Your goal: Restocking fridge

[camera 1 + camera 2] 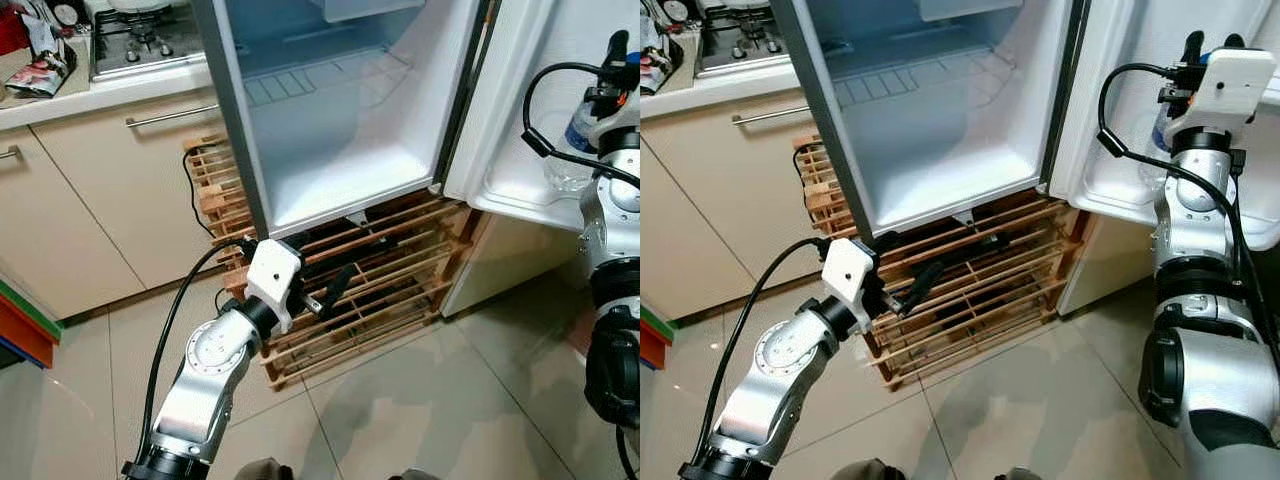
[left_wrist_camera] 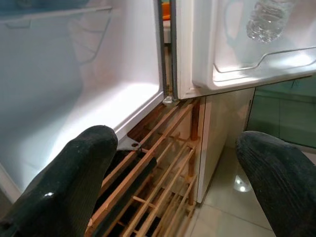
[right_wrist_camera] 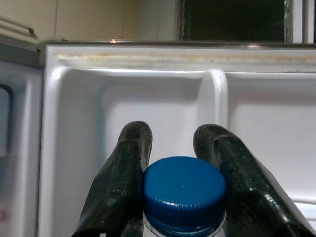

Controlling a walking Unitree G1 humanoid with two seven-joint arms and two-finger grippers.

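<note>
The small fridge stands open, its inside bare and white. Its door swings out to the right with a shelf at the bottom. A clear water bottle with a blue cap is held in the air in front of the door. My right gripper is raised at the door, its two black fingers pressed against both sides of the cap. My left gripper hangs low in front of the fridge's lower edge, open with nothing between its fingers.
A wooden slatted rack sits under the fridge. Beige cabinets and a counter with a gas hob stand to the left. A coloured box lies at the far left on the tiled floor.
</note>
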